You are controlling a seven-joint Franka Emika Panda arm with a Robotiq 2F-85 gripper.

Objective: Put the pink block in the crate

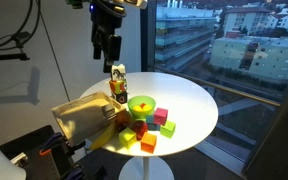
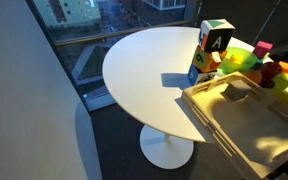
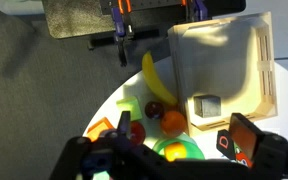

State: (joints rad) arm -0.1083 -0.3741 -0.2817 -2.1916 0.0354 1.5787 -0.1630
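Observation:
The pink block (image 1: 167, 128) is a small magenta cube on the round white table, just right of the lime-green bowl (image 1: 141, 104). It also shows as a pink corner behind the bowl in an exterior view (image 2: 263, 47). It is out of the wrist view. The tan crate (image 1: 82, 120) sits at the table's left edge, and it also shows in the other two views (image 2: 246, 122) (image 3: 229, 50). A grey block (image 3: 206, 106) lies inside it. My gripper (image 1: 106, 48) hangs high above the table behind the bowl. It is open and empty, and its dark fingers frame the bottom of the wrist view (image 3: 189, 160).
A stack of three letter-printed cubes (image 1: 118, 80) stands next to the crate under the gripper. Green cubes (image 1: 130, 134) and an orange cube (image 1: 148, 145) lie in front of the bowl. A banana (image 3: 156, 80), an orange ball (image 3: 172, 122) and a dark red ball (image 3: 154, 108) lie by the crate.

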